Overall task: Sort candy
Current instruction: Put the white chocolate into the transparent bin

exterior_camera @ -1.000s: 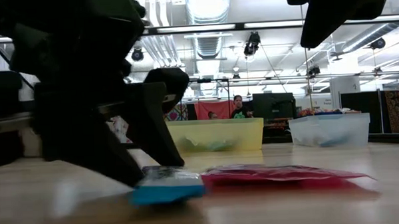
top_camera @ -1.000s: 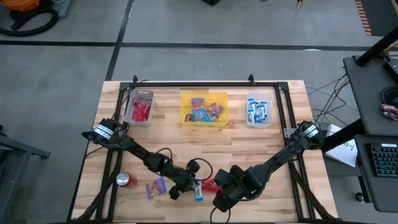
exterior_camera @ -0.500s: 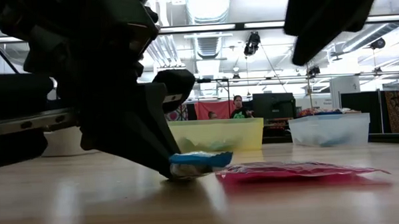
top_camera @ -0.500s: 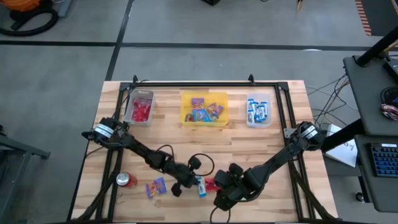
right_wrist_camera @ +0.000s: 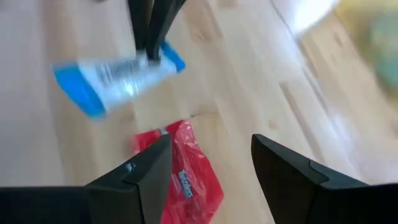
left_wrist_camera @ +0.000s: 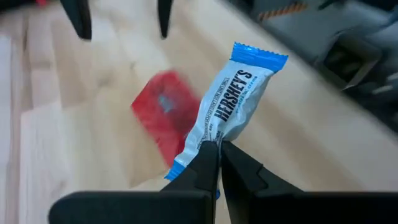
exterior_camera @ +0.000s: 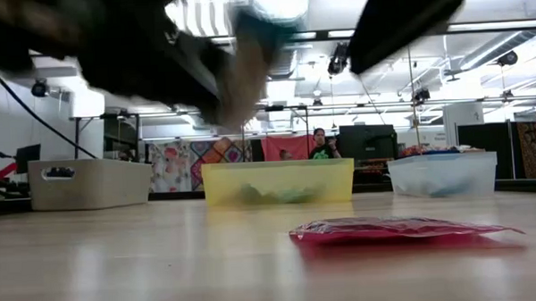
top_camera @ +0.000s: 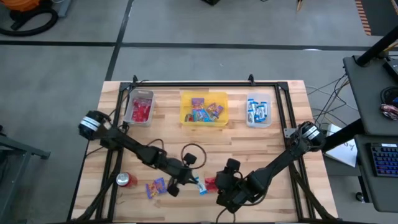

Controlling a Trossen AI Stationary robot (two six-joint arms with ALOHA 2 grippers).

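Observation:
A slim blue-and-white candy bar [left_wrist_camera: 231, 99] is off the table, and my left gripper [left_wrist_camera: 219, 149] is shut on it near the table's front middle [top_camera: 191, 182]. A flat red candy packet [right_wrist_camera: 186, 171] lies flat on the wood beside it. My right gripper [right_wrist_camera: 211, 168] hovers open above that packet without touching it, one finger on either side of it in the right wrist view. A purple candy packet [top_camera: 155, 187] lies on the table farther left. In the low view the bar [exterior_camera: 247, 57] is a blur high above the red packet [exterior_camera: 400, 228]. My left gripper pinches the bar between its two fingers near one blue end [left_wrist_camera: 200, 144]. The fingers slant down from the table's left and lie across the bar. The bar is clear of the table, and its long free end [left_wrist_camera: 258, 59] sticks out past the fingers.
A red soda can [top_camera: 126, 180] stands near the front left. Along the far side stand a grey bin with red candy [top_camera: 140, 107], a yellow bin [top_camera: 204, 109] with mixed packets and a clear bin with blue-and-white bars [top_camera: 259, 111]. Bare wood lies between bins and grippers.
My left gripper has taken hold of the blue-and-white bar, which lay on the table, and has risen with it, so the bar is now lifted clear. My right gripper has rolled about its wrist above the red packet, which has stayed where it was.

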